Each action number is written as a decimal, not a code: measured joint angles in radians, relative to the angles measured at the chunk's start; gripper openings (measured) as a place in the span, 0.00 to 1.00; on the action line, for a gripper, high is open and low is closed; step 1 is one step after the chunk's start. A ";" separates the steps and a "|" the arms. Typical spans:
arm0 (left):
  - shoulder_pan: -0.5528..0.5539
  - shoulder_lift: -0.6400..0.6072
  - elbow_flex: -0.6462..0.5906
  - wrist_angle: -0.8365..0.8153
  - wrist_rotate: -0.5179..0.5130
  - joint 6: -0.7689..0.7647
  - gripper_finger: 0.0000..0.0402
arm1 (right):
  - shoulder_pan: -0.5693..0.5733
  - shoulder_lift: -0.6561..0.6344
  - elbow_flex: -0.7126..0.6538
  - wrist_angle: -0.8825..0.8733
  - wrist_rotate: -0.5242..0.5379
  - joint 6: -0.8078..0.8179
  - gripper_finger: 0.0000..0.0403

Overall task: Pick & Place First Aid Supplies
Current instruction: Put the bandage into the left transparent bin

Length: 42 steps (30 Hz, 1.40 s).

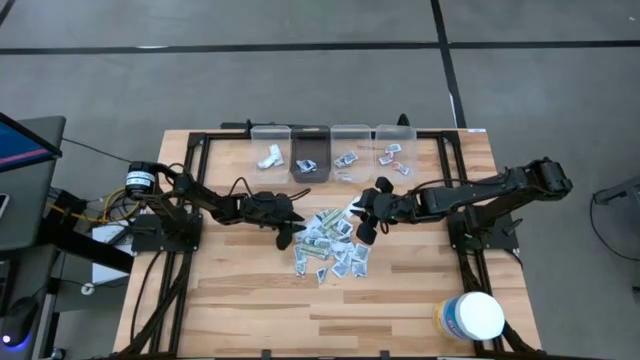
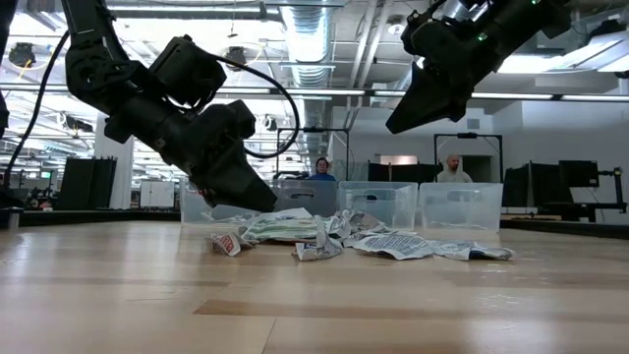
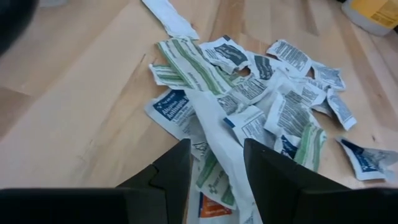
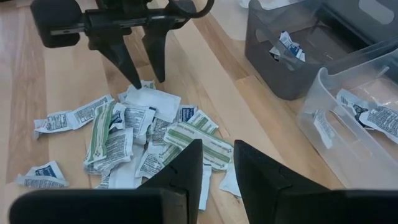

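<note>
The first aid supplies [image 1: 330, 245] lie in a loose heap of small white packets and pale strips on the wooden table's middle. My left gripper [image 1: 289, 237] reaches in from the table's left, slanting down low at the heap's left edge. It is open, and a long pale strip [image 3: 217, 124] runs between its fingers. My right gripper [image 1: 365, 232] hangs well above the heap's right side [image 2: 398, 123]. It is open with nothing between its fingers [image 4: 217, 149]. My left gripper stands open with one finger on each side of the long pale strip [image 3: 211, 115], which lies on top of the heap. The fingers slant down from the table's left and lie along the strip. Whether the tips [image 4: 138, 79] touch the packets, I cannot tell.
Along the far edge stand several open bins: a clear one [image 1: 270, 148], a dark one [image 1: 309, 155] and two more clear ones [image 1: 350, 148] [image 1: 393, 148], each with a few packets inside. A large white tub [image 1: 472, 316] stands at the near right corner. Bare wood lies in front of the heap.
</note>
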 joint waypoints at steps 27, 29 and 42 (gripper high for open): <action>-0.007 0.070 0.014 0.005 0.053 -0.022 0.37 | 0.000 0.000 0.000 0.000 0.000 -0.001 0.21; -0.007 0.070 0.014 0.009 0.055 -0.022 0.37 | 0.000 0.000 0.000 0.000 0.000 0.000 0.21; -0.006 0.070 0.014 0.022 0.080 -0.011 0.08 | 0.000 0.000 0.000 0.000 0.000 -0.001 0.21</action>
